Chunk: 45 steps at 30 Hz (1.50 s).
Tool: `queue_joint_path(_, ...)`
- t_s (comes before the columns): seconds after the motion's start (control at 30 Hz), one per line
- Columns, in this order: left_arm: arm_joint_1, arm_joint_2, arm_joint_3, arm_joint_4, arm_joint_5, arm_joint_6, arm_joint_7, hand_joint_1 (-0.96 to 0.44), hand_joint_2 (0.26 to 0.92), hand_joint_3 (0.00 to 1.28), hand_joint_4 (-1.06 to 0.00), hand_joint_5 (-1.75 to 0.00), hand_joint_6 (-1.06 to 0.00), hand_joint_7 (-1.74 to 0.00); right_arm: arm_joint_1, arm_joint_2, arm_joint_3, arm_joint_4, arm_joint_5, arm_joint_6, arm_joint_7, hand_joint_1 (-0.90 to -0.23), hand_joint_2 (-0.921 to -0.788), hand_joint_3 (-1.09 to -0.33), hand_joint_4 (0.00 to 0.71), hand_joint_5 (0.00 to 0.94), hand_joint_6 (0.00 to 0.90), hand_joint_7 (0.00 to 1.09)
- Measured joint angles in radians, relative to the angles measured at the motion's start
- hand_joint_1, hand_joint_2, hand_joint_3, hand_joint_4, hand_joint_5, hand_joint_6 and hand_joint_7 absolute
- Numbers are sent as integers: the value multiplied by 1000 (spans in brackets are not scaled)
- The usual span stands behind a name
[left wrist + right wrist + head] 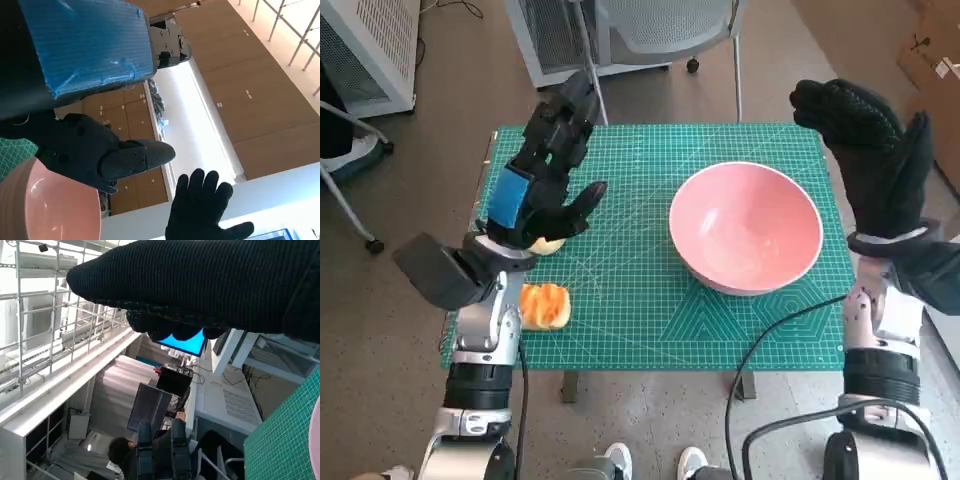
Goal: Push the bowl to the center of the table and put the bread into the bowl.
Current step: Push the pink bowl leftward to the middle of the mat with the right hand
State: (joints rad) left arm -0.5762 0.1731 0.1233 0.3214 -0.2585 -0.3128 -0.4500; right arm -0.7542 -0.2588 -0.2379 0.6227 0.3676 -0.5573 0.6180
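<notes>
Two hands raised, both spread wide, holding nothing: left hand (pixel 548 180) over table's left side, right hand (pixel 870 160) beside pink bowl (pixel 746 228). Bowl sits right of center, rigid, smooth, likely slides easily; push at rim. Bread (pixel 545 306) near left edge, soft; grip lightly around sides.

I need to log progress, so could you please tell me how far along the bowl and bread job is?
Little looks done. The pink bowl sits right of the green mat's middle and holds nothing. Both the left hand and the right hand are raised with fingers spread, holding nothing. The bread lies on the mat's left edge. Centering the bowl and loading the bread remain.
</notes>
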Motion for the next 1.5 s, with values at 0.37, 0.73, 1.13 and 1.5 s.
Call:
queue_joint_path(0.37,8,5,1,0,0,0,0,-411,728,633,1,1,1,-277,-57,-18,-24,161,0,-45,8,-622,-921,-729,226,0,374,0)
queue_joint_path(0.73,12,10,1,-3,4,-1,1,-419,725,637,1,1,1,-277,-165,-68,-76,487,-21,-87,6,-629,-921,-742,225,1,356,0)
queue_joint_path(1.13,16,11,-1,-24,10,-1,10,-418,723,638,1,1,1,-286,-189,-97,-92,641,-80,-9,-137,-638,-921,-680,239,7,370,8)
queue_joint_path(1.5,37,15,0,-32,11,0,10,-418,722,638,1,1,1,-288,-178,-125,-98,681,-133,91,-242,-600,-921,-695,263,13,386,15)
